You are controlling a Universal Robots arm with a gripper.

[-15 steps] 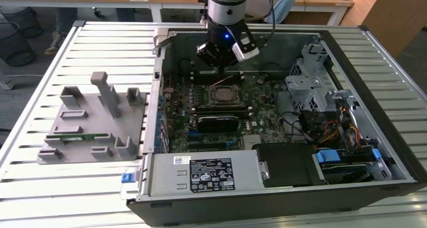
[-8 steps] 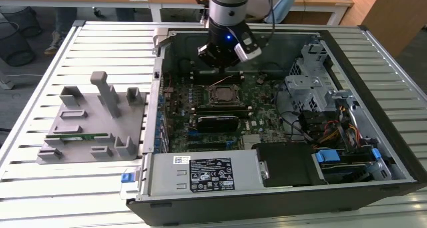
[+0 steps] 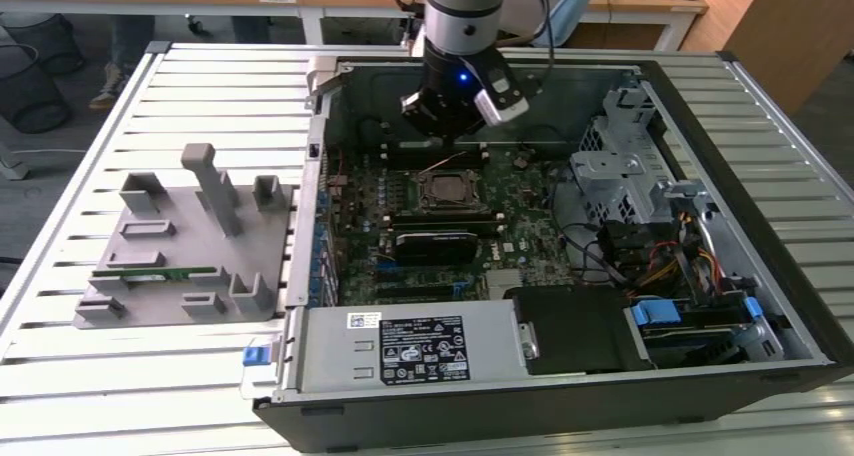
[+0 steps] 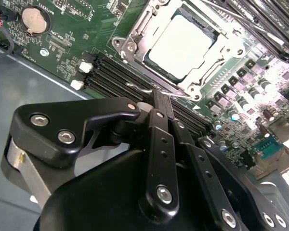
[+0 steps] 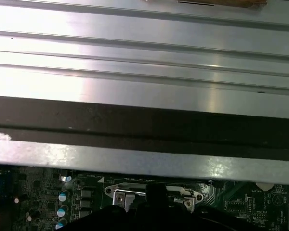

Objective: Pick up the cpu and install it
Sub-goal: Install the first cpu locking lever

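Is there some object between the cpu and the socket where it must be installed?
Nothing visible does: the square cpu with the shiny silver top already lies inside the metal socket frame on the green motherboard. The black gripper is just beside the socket.

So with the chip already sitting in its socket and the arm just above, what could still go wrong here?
1. The socket's metal retention frame looks unlatched around the shiny silver square cpu, so a nudge might shift the chip.
2. The black tool hangs close above the green motherboard; dropping lower could strike the black memory slots.
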